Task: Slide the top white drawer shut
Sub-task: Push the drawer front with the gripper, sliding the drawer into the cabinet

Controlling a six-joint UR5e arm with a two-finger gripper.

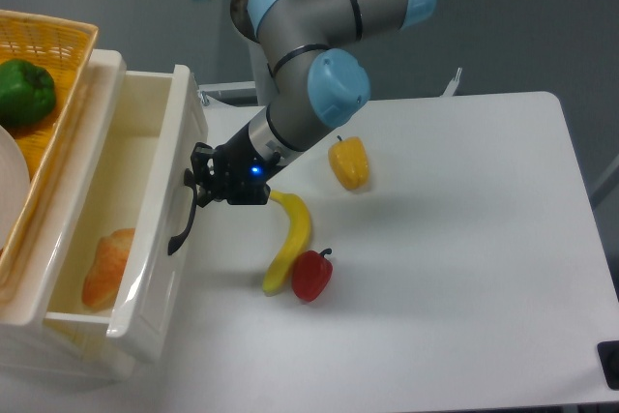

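The top white drawer stands partly open at the left, a glossy cream box with a curved black handle on its front panel. An orange pastry-like item lies inside it. My gripper presses against the drawer front beside the top of the handle. Its fingers are dark and set close together; whether they are open or shut does not show.
A yellow wicker basket sits on top of the drawer unit, holding a green pepper. On the white table lie a banana, a red pepper and a yellow pepper. The table's right side holds nothing.
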